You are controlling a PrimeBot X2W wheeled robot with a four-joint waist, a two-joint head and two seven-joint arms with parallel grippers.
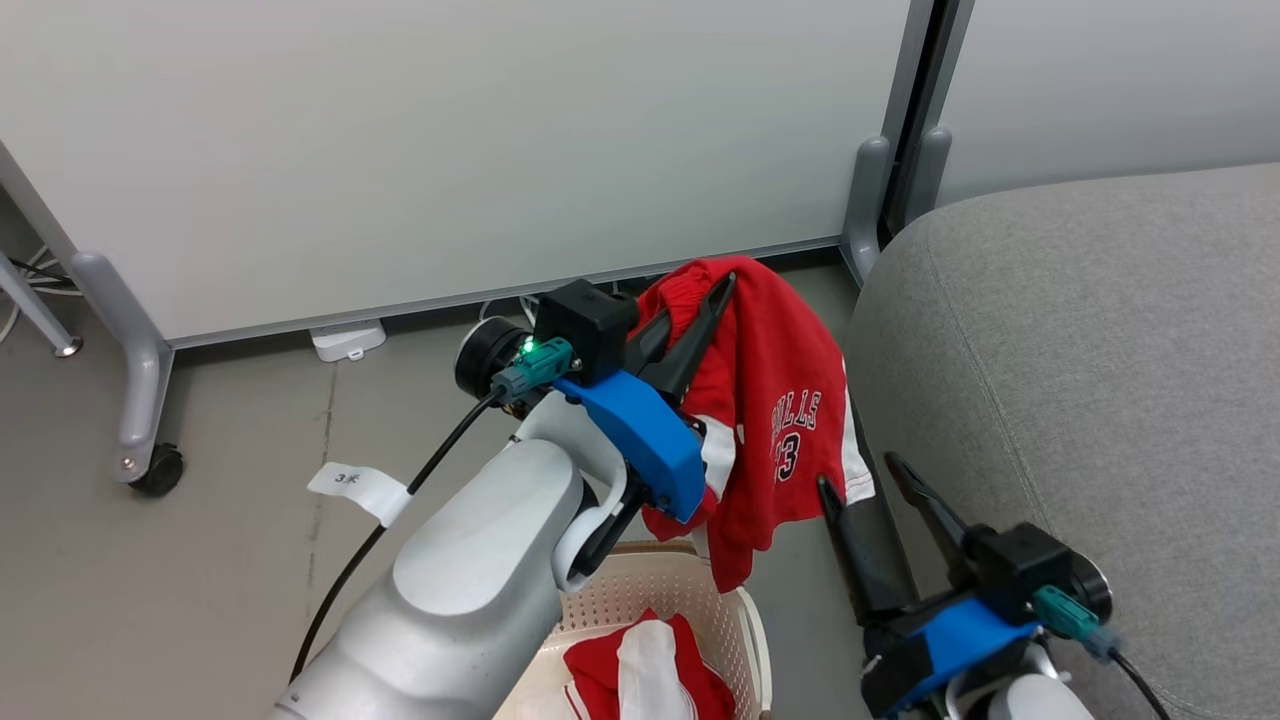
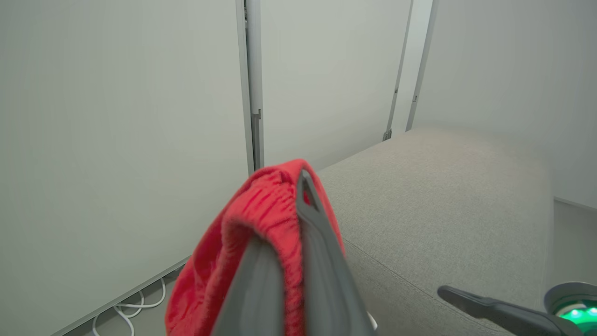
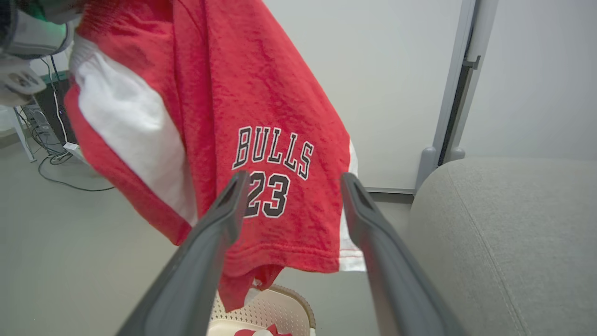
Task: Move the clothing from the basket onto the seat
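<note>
A red garment (image 1: 770,400) lettered BULLS 23 is held aloft by its gathered waistband, on which the left gripper (image 1: 718,295) is clamped tight, above the cream basket (image 1: 748,625) seen at six o'clock in the head view. A second red-and-white garment (image 1: 640,670) is seen lying inside the basket, while the grey seat (image 1: 1100,350) is placed at three o'clock, just beside the hanging cloth. The right gripper (image 1: 860,473) is held at five o'clock with its fingers spread wide apart, near the garment's lower hem.

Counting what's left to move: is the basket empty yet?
Not empty. One red-and-white garment lies inside the basket; the lettered garment hangs above it from the shut left claw.
</note>
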